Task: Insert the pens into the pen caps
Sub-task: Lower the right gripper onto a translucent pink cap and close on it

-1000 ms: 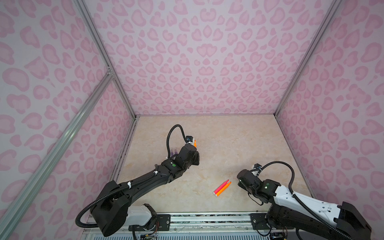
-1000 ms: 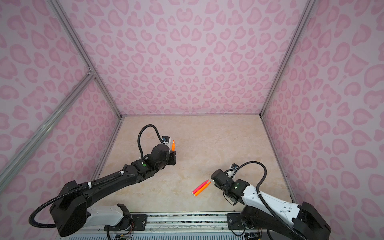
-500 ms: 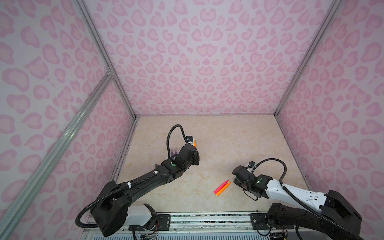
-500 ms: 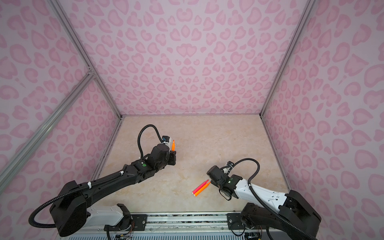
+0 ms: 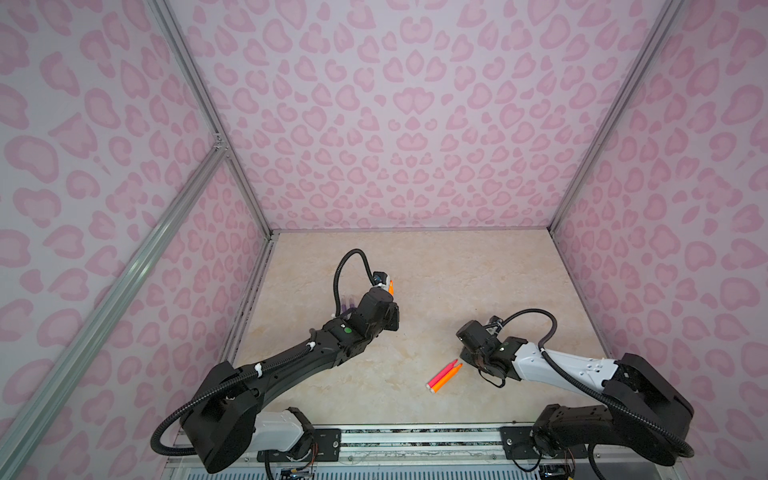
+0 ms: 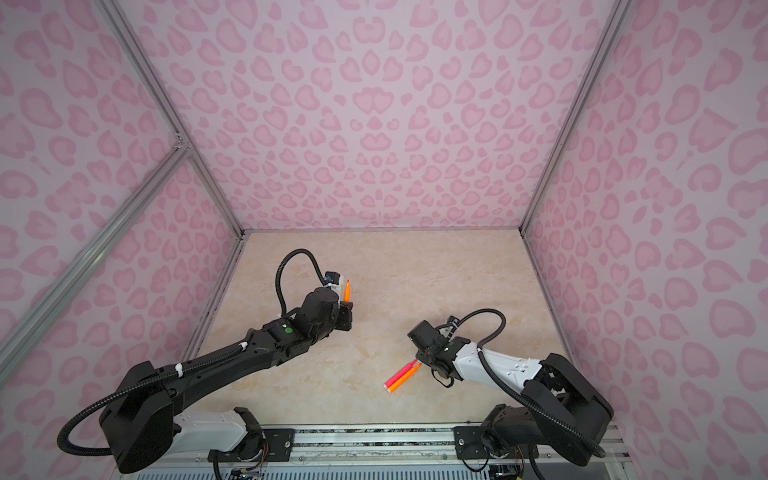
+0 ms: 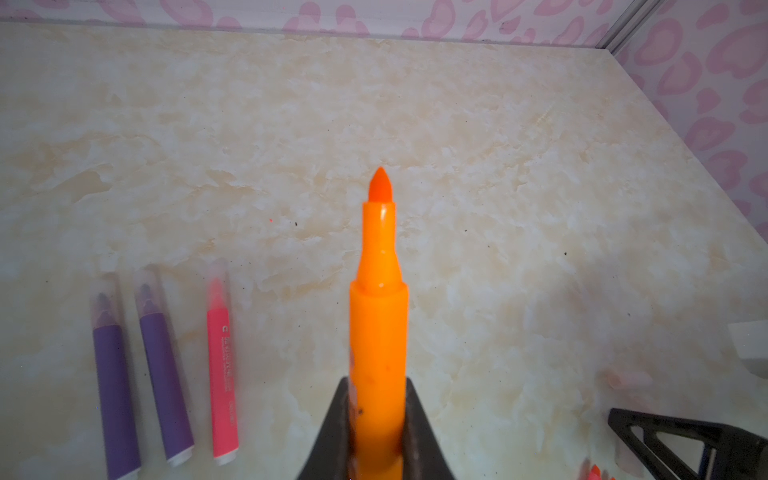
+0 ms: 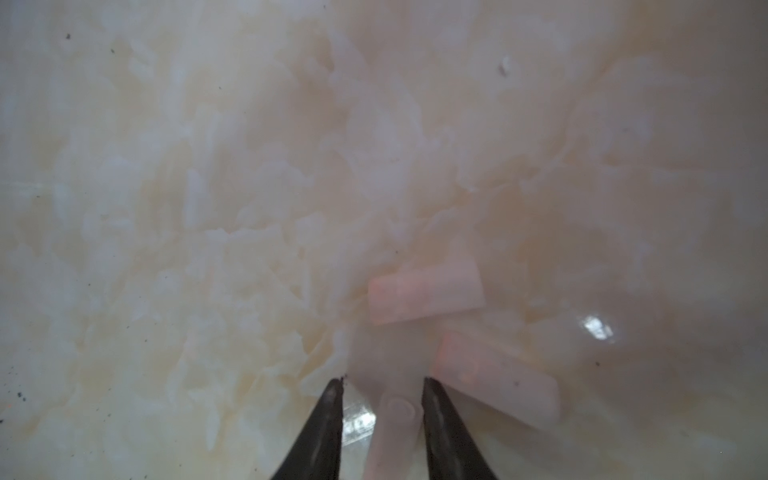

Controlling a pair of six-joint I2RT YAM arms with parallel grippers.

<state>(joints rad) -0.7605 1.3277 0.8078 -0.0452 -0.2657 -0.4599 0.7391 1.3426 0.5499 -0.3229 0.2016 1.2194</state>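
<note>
Two pens (image 5: 444, 376) lay touching side by side on the table (image 5: 457, 266) near its front edge, just left of the right gripper (image 8: 382, 384), with three capped pens (image 7: 162, 374) in a row well apart, farther back left.

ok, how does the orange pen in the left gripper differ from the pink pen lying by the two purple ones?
The orange pen is clamped in the left gripper, raised off the table; the pink pen lies flat on it. The orange pen's tip is bare; the pink pen's tip sits inside a clear cap. The colour also differs. Shared: the same slim marker shape.
</note>
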